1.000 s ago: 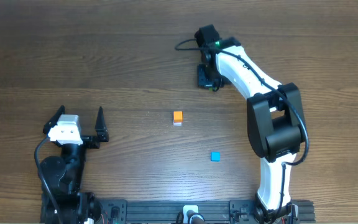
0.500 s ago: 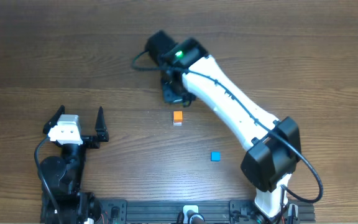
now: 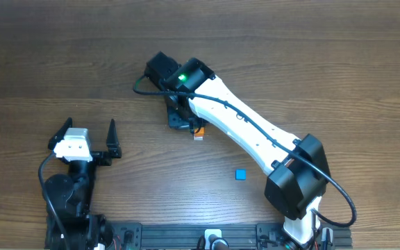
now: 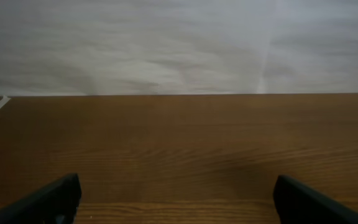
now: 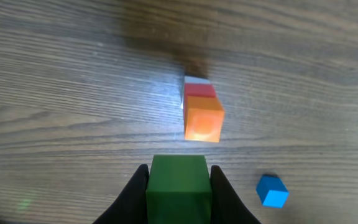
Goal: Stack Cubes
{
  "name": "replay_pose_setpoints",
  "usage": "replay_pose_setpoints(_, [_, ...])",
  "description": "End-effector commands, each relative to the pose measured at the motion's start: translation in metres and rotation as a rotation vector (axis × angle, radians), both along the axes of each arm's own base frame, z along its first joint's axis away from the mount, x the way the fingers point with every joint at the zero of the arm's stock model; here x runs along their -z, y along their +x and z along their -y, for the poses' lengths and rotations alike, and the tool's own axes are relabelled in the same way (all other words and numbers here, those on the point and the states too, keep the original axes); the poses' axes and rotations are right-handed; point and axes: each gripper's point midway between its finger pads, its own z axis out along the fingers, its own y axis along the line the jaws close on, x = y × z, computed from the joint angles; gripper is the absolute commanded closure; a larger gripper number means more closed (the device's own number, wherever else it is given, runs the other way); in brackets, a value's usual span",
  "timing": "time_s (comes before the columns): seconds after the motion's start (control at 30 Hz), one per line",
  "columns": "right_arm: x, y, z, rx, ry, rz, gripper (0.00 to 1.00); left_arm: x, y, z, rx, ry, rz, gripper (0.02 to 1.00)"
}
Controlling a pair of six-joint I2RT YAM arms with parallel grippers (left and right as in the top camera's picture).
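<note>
Between jaws of right gripper [image 5: 178, 173] sits green cube [image 5: 178, 190].

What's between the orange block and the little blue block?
Nothing, just bare table between the orange block and the blue block; the right wrist view shows it.

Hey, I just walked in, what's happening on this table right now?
The right gripper is shut on a green cube and holds it close to a small stack, where an orange cube sits on a red cube. The green cube is not yet on the stack. A blue cube lies by itself on the wooden table. The left gripper is open near its base, holding nothing.
</note>
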Motion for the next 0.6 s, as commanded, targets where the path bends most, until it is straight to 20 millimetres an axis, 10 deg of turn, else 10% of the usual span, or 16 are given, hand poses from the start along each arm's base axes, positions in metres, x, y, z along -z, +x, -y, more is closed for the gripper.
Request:
replay_pose_setpoints(0.03, [0.013,-0.001,0.011,0.064,0.005,-0.032,0.989,0.001,0.000,0.000,0.002,0.017,0.003,0.020])
replay_pose_setpoints(0.6, [0.029,0.008,0.012,0.073,0.020,-0.011,0.989,0.001,0.000,0.000,0.002,0.017,0.003,0.020])
